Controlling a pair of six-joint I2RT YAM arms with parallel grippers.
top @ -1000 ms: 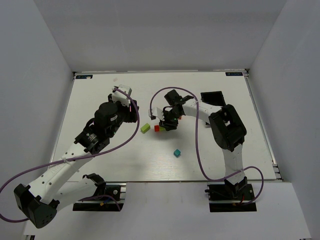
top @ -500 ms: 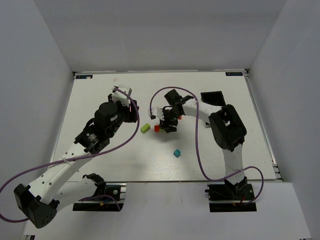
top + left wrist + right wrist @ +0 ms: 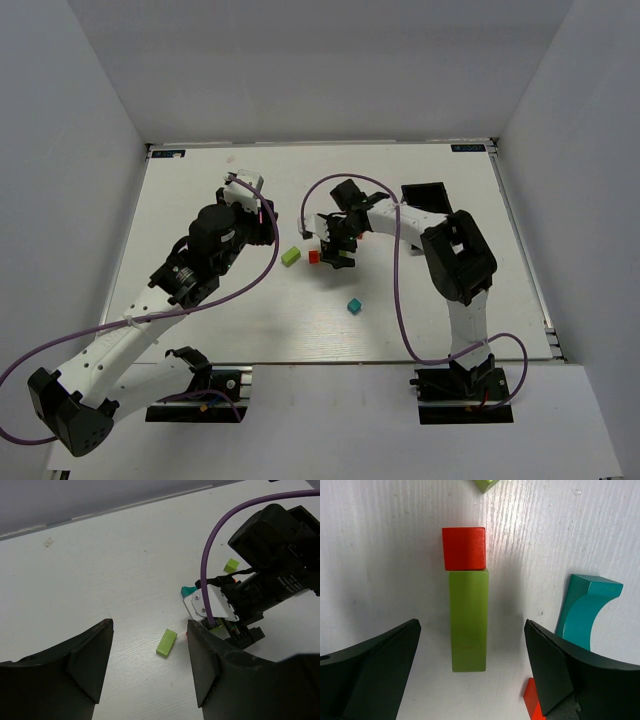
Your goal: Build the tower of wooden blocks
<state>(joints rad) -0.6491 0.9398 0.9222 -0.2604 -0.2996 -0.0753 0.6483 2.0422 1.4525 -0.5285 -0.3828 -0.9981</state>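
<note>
Your right gripper [image 3: 472, 630] is standing released, its fingers straddling the long lime green wooden block [image 3: 468, 620] without touching it. That block is lying flat near the middle of the white table [image 3: 380, 555], its long axis running parallel to the fingers. A red wooden cube [image 3: 464, 548] is butting against its far end, which is pointing toward the left arm's side. Bare table is showing on one flank. On the other, a teal curved wooden block [image 3: 585, 610] is sitting near the finger, apart from the green block. Your left gripper [image 3: 149, 630] is hanging open, gripping nothing.
</note>
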